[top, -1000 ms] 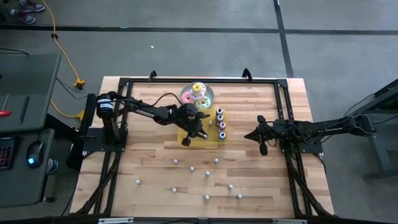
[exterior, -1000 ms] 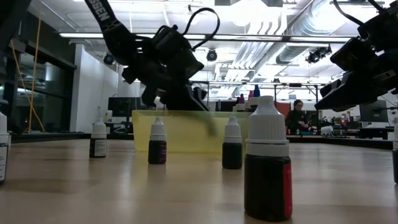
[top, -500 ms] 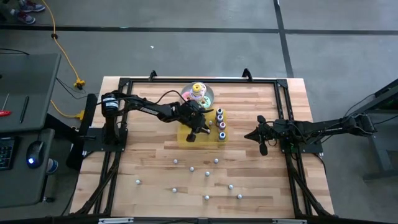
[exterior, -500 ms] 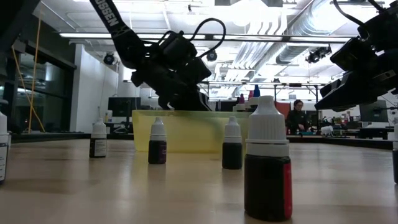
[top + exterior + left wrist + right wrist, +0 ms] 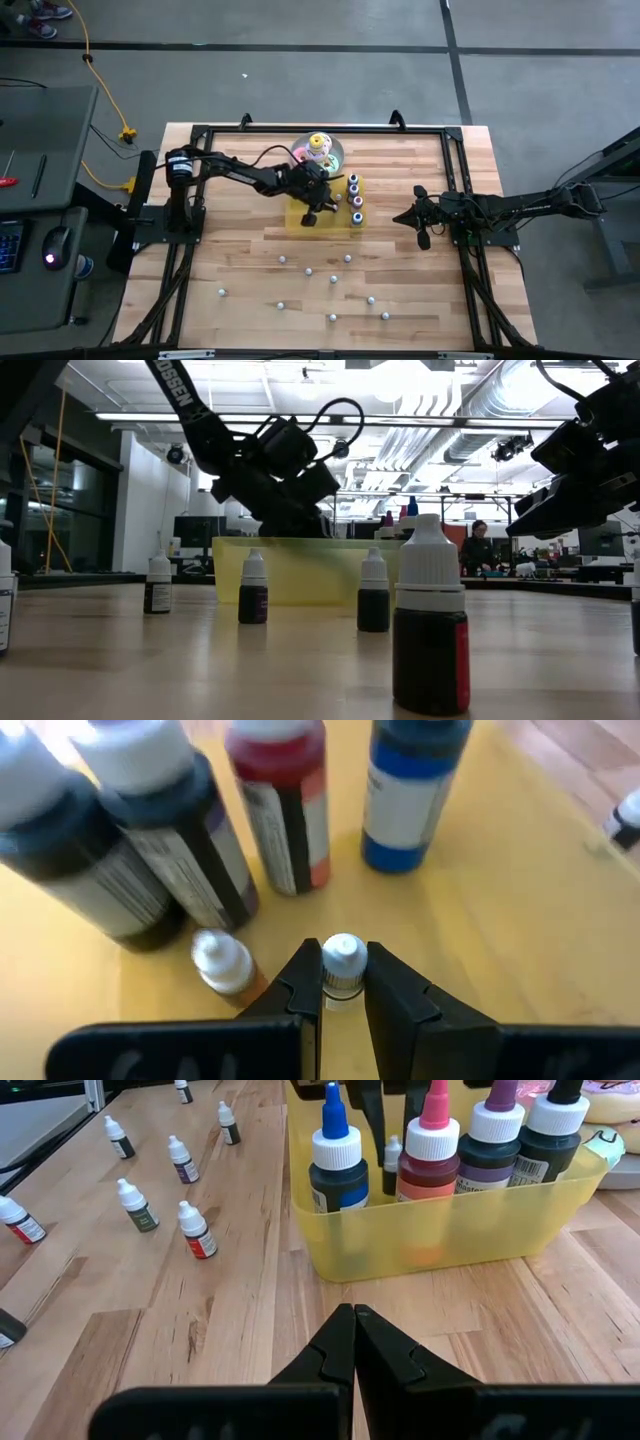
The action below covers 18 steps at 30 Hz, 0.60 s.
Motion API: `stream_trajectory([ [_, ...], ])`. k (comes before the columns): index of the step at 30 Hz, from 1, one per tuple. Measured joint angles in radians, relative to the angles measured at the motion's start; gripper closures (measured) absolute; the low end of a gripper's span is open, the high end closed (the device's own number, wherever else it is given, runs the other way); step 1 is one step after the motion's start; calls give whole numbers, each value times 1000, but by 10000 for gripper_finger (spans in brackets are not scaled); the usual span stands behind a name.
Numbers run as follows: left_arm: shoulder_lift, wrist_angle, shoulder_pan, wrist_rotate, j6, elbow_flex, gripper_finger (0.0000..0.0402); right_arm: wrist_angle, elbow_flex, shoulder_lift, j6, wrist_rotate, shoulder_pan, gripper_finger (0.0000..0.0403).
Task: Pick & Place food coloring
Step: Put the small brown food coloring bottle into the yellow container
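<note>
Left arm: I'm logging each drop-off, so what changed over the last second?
The left claw moved from the yellow tray's near edge toward its middle and came down inside it. It is shut on a small white-capped bottle, low over the tray floor beside another small bottle. The right claw, the four large bottles and the scattered bottles stayed put.

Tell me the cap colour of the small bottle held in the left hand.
White. The left hand grips the small bottle by its neck; the left wrist view shows it best.
</note>
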Motion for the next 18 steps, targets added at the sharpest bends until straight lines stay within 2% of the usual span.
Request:
stream_trajectory([
  [4, 1, 2, -1, -3, -1, -1, 360, 0, 0, 0, 0, 0, 0, 402],
  [18, 1, 4, 0, -6, -1, -1, 306, 0, 0, 0, 0, 0, 0, 402],
])
